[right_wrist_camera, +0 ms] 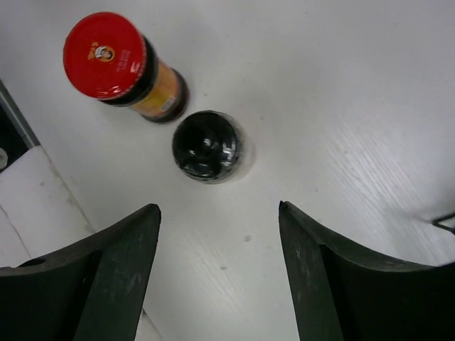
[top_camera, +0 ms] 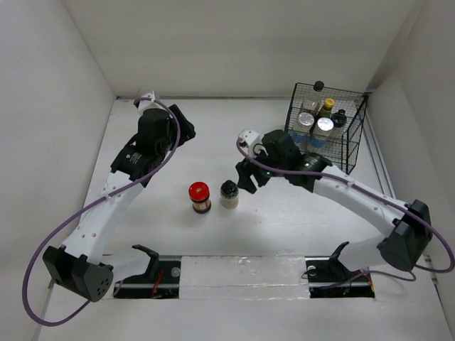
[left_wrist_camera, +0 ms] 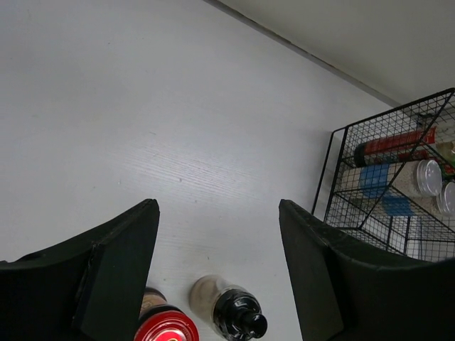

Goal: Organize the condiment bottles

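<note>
Two condiment bottles are observed standing upright on the white table (top_camera: 213, 145) near its centre: the red-lidded jar (top_camera: 200, 197) and, just beside it at 3 o'clock, the black-capped jar (top_camera: 229, 194), with a narrow gap between them. The black wire basket (top_camera: 353, 145) is located toward 2 o'clock of the table, against the far right corner; two silver-topped shakers (top_camera: 306, 121) are seen inside it, side by side, with dark-capped bottles (top_camera: 326, 106) behind them at 12 o'clock. The right gripper (right_wrist_camera: 217, 206) is noted near the black-capped jar, at about 2 o'clock of it in the top view; its jaws are parted wide and nothing is held, the jar lying ahead of the fingertips rather than between them. The left gripper (left_wrist_camera: 217, 204) is found at about 11 o'clock of the jars, well apart from them, jaws likewise parted and empty
</note>
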